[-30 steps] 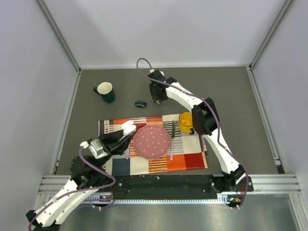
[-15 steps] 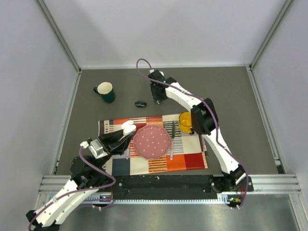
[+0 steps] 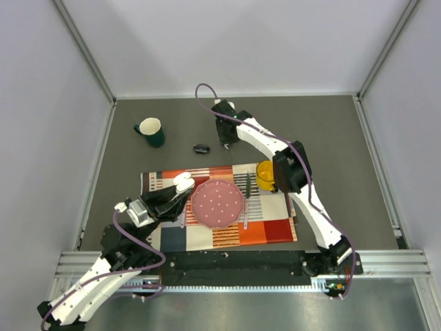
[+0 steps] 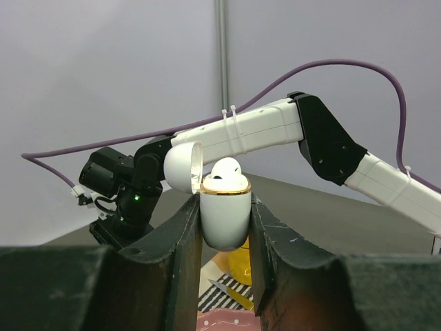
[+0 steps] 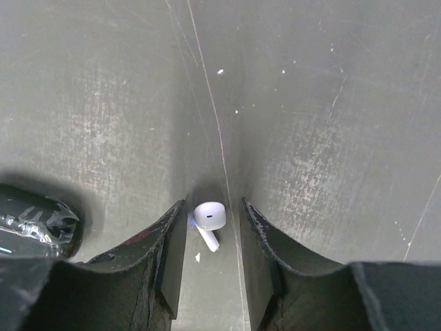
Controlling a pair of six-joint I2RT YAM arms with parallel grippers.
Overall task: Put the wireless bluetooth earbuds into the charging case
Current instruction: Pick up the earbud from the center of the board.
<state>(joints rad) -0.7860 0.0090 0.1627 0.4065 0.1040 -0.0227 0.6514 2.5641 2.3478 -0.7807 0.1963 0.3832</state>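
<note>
While the charging case (image 4: 224,224) is clamped by the left claw (image 4: 223,205), the right claw (image 5: 211,207), parted around the earbud (image 5: 209,216), should be closed gently.

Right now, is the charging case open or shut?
Open. The charging case, held in the left gripper, has its lid hinged back and one earbud sitting in its top.
</note>
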